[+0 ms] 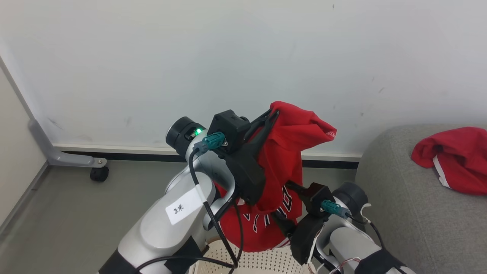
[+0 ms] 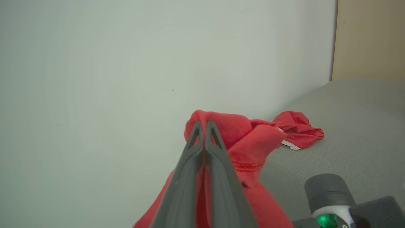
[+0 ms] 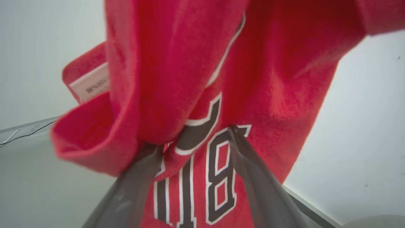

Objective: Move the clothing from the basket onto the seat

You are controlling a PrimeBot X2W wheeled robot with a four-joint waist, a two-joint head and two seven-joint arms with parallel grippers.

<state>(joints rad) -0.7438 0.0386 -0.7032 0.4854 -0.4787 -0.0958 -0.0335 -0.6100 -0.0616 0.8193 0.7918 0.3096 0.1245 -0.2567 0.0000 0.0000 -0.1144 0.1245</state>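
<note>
Judging progress at about halfway: the second garment (image 1: 452,160), red with white trim, already lies bunched on the sofa (image 1: 399,220) at the far right. The jersey (image 1: 281,167), red with dark-and-white lettering, hangs in the air over the basket (image 1: 262,262), near centre and left of the sofa. We cannot tell whether its lower edge clears the basket. The left claw (image 1: 273,113) is closed, pinching a bunch of cloth at the jersey's top. The right claw (image 3: 194,142) is spread wide lower down, one finger on either side of the lettering, and is not clamping anything. Left to do, as we read it: carry the jersey right, over the sofa, and let go. The jersey's long axis runs roughly vertical, pinched end up and loose end pointing down at the basket. One folded corner sticks out to the right, toward the sofa. The lettering sits low on the hanging cloth and looks tilted.
</note>
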